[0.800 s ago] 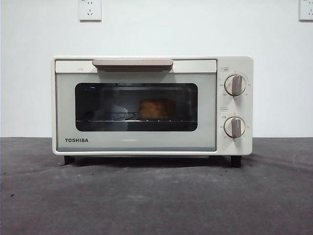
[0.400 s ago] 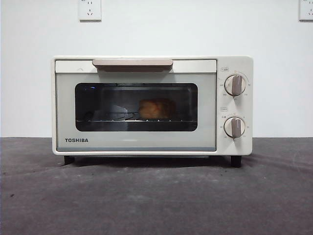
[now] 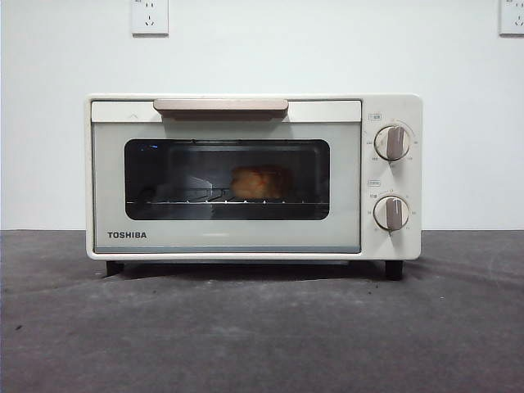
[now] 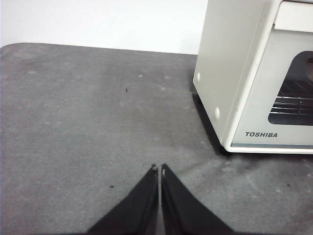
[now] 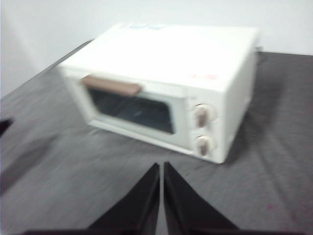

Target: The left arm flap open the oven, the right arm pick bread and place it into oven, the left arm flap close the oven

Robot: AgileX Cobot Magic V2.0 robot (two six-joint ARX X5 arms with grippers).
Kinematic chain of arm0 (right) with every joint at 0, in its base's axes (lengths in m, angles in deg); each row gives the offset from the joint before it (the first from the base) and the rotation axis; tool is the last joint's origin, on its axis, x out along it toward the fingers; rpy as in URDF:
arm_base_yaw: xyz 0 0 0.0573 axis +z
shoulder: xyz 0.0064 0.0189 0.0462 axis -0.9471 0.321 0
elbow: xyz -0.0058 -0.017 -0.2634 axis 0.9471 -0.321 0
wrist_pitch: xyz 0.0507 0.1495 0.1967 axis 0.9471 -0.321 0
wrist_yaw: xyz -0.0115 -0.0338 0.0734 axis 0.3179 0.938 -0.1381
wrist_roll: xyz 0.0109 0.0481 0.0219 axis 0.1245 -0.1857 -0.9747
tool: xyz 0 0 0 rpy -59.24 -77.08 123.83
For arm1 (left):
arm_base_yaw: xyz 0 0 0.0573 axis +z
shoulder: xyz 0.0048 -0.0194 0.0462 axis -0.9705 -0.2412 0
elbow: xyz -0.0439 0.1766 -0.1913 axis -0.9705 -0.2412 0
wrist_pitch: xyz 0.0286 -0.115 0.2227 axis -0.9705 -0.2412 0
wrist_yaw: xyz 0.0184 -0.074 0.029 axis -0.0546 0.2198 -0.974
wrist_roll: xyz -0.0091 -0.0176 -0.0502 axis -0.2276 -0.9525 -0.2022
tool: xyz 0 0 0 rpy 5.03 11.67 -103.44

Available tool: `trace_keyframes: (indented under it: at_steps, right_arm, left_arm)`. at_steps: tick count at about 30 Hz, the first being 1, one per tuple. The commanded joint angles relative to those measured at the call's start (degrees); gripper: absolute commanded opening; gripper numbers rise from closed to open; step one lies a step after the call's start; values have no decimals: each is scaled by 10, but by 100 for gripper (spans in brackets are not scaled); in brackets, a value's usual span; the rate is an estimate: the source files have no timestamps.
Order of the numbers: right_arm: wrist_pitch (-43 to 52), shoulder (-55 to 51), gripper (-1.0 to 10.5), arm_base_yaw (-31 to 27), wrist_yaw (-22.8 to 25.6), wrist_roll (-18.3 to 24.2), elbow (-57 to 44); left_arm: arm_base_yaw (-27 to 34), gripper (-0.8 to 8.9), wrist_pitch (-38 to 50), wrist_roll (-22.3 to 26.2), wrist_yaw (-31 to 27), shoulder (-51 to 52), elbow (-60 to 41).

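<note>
The cream-white TOSHIBA oven [image 3: 254, 176] stands on the dark table with its glass door shut. The golden-brown bread [image 3: 259, 182] lies inside on the wire rack [image 3: 172, 201], seen through the window. My left gripper [image 4: 158, 169] is shut and empty, low over the table beside the oven's left side [image 4: 230, 73]. My right gripper [image 5: 161, 166] is shut and empty, raised in front of the oven [image 5: 166, 88], well clear of it. Neither arm shows in the front view.
The oven's beige handle [image 3: 220, 106] and two knobs [image 3: 392, 142] face front. A white wall with two sockets [image 3: 150, 16] stands behind. Bare dark tabletop [image 3: 262, 336] lies in front of the oven.
The oven sits a few pixels further left in the front view than before. The bread and door are unchanged.
</note>
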Motion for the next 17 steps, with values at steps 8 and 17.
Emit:
trace_keyframes:
  at_steps: [8,17]
  right_arm:
    - [321,-107,10,-249,35,83,-304]
    - [384,-193,10,-329,30,84,-472]
  left_arm:
    - [0,16,-5,-3,-3,1,-11]
    - [0,16,-5,-3,-3,1,-11]
